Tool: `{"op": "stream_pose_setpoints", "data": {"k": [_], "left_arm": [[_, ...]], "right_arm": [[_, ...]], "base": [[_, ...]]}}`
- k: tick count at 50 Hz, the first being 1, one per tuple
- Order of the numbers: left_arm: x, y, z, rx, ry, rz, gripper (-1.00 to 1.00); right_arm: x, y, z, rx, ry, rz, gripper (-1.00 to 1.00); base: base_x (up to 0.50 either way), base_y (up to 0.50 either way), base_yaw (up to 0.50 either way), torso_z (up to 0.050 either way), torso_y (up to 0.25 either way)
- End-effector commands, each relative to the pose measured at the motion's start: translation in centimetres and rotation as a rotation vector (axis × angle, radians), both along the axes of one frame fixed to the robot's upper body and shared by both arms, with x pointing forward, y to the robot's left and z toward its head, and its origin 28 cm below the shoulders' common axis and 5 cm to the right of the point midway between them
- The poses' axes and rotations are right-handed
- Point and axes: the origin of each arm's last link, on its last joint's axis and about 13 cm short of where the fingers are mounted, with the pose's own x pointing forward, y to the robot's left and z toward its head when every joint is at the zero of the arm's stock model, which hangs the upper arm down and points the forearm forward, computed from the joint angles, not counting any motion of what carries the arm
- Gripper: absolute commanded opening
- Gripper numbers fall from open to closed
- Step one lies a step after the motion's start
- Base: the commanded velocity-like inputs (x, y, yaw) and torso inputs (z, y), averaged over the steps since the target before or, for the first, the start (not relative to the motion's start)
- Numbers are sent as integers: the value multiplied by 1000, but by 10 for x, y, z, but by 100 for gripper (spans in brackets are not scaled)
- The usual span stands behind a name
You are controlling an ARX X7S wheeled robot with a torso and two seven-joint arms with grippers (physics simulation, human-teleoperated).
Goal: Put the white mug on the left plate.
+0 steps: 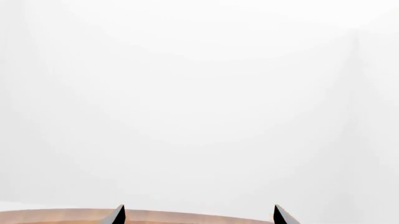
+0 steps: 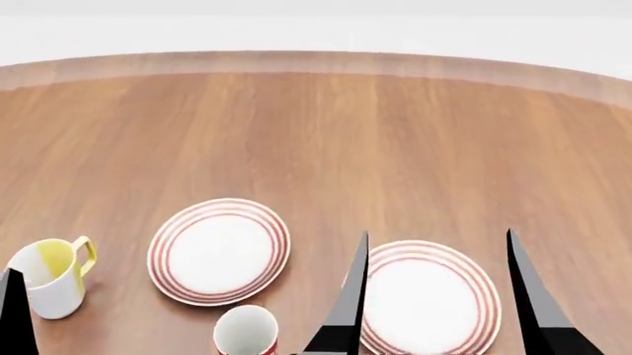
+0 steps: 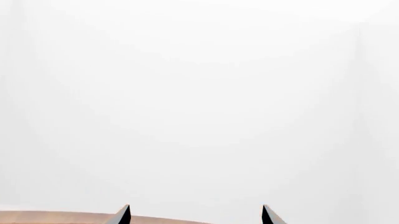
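The right pincer (image 2: 437, 232) hangs over the near edge of the table (image 2: 316, 133) with its two dark fingers set well apart and nothing between them. Seen from the head, they frame the near-right plate (image 2: 489, 303). The left pincer (image 1: 199, 207) is spread wide as well. Its own camera shows both fingertips apart and pointing out past the far edge at blank white wall, while from the head only one finger shows, at the near-left corner of the view.

Just beside that finger stands a white mug with yellow inside and handle (image 2: 49, 277). Toward the middle of the near edge is a smaller mug with a red outside (image 2: 247, 331), cut off by the frame. Beyond it lies the left plate (image 2: 158, 259), bare, with thin red rings round its rim.

I can't tell for certain from these views which mug is meant by the white mug, so I cannot say where it stands. I'd expect it to be stiff, glossy and slick, fairly light when empty, and liable to chip if knocked. The surest hold is probably one finger inside the rim and one outside, or a squeeze across the body away from the handle.
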Motion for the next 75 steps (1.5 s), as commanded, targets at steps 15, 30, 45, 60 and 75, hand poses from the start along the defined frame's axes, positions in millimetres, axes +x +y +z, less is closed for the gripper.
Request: {"op": "stream_pose_setpoints", "data": {"k": [15, 30, 45, 60, 75], "left_arm": [[-1, 0, 0, -1, 9, -3, 100], [0, 0, 0, -13, 8, -11, 100], [-1, 0, 0, -12, 10, -11, 100], [-1, 1, 1, -12, 8, -10, 100], [-1, 1, 2, -12, 7, -10, 100]], "right_arm": [[0, 0, 0, 8, -2, 0, 100], [1, -2, -3, -21, 53, -69, 100], [0, -2, -3, -11, 40, -51, 100], [-6, -1, 0, -15, -51, -48, 100], [-6, -2, 0, -13, -52, -54, 100]], "base": [[500, 0, 0, 0, 1], [100, 233, 0, 0, 1], [0, 500, 0, 0, 0], [0, 233, -233, 0, 0], [0, 0, -500, 0, 0]]}}
